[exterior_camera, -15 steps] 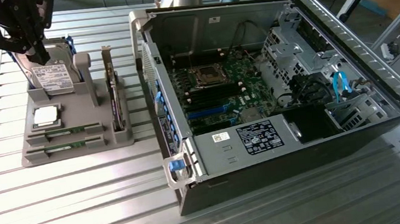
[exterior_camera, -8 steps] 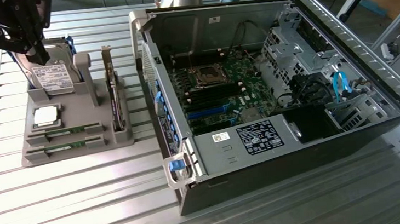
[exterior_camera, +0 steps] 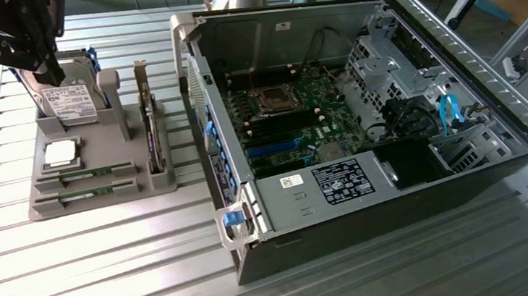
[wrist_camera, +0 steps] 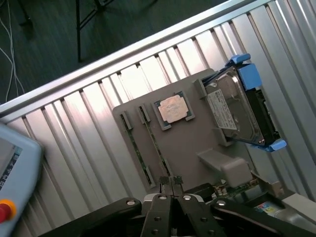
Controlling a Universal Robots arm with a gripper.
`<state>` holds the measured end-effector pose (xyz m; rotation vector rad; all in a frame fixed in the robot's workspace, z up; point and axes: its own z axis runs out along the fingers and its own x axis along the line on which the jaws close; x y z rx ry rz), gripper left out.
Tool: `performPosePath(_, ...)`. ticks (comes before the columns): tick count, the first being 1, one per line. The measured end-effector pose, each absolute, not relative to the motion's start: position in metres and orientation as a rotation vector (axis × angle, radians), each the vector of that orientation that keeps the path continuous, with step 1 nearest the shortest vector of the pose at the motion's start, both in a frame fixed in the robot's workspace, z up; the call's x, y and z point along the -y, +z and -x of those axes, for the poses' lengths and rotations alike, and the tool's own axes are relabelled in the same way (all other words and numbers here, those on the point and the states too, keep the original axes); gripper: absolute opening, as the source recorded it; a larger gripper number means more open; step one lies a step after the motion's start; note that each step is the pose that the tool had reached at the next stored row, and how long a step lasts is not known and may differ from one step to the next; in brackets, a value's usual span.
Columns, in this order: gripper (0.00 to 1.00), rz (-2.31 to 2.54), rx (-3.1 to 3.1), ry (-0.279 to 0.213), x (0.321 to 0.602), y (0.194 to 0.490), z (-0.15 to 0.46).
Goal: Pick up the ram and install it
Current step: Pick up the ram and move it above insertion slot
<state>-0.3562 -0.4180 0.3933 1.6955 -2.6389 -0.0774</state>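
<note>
Fingers [wrist_camera: 165,187] closed, empty, near ram [wrist_camera: 157,145] in wrist view; exterior view adds open case [exterior_camera: 244,41]

both ram sticks [exterior_camera: 86,175] lie sunk in the grey holder [exterior_camera: 110,152] slots, their chips too small to tell. the gripper [wrist_camera: 171,180] covers part of the expansion card [wrist_camera: 242,187]; a red-buttoned pendant [wrist_camera: 12,182] is cut off and blurred.

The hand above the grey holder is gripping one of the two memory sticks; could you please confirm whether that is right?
Not quite. The hand above the grey holder is shut on nothing. The two memory sticks both lie in their slots on the holder, as the wrist view shows.
</note>
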Motion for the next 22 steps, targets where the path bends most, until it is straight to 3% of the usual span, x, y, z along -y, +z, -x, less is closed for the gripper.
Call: performPosePath(22,0.1,-1.938,2.46,-0.075,0.418,0.3933,0.3563)
